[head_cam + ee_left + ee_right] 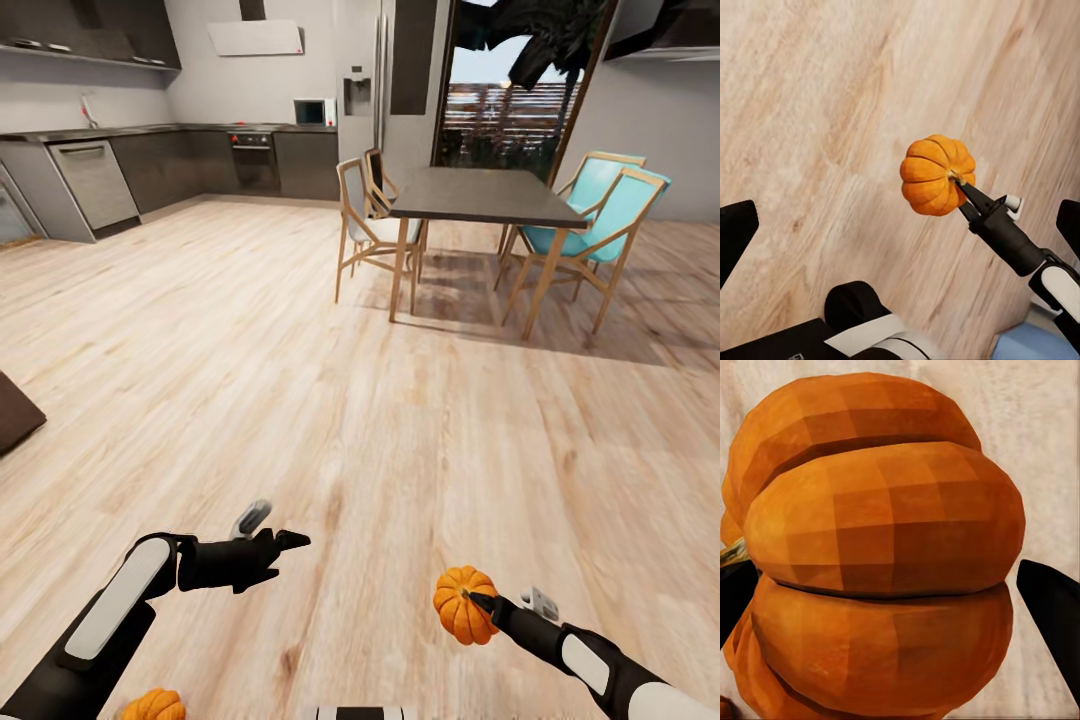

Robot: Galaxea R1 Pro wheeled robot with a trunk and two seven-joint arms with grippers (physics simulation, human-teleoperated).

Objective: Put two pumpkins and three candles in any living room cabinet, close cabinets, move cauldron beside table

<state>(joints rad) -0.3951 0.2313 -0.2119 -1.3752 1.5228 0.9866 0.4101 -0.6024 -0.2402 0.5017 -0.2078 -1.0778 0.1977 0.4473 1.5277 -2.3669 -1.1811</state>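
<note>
Right gripper [480, 603]: its dark fingers [1050, 611] clench a pumpkin [463, 604], held in the air over the wood floor [300, 380] at the lower right of the head view.
Held pumpkin vs fingers: in the right wrist view the pumpkin [877, 555] sits between the two finger tips, one at each side of its ribbed body; in the left wrist view the fingers [971, 196] meet the pumpkin [936, 175] beside its stem.
Left gripper [285, 545]: released, holding nothing, fingers spread; in the left wrist view one black finger [736, 232] shows at each edge with the floor [817, 112] and the right gripper's pumpkin in view between them.
Second pumpkin [152, 706]: at the bottom edge of the head view, just under the left arm, cut off by the frame; what it rests on cannot be told.
Gap between grippers: well apart, left gripper pointing toward the right one.
Room: dark dining table [480, 195] with wooden legs ahead, one pale chair and one dark chair on one side, two turquoise chairs [610, 215] on the other; grey kitchen units [150, 165] along the far wall.
Writing: no readable text; a small label on the robot's body in the left wrist view is too blurred to read.
Hard to make out: a dark brown corner [15, 410] at the left edge of the head view, cut off, unidentifiable.
</note>
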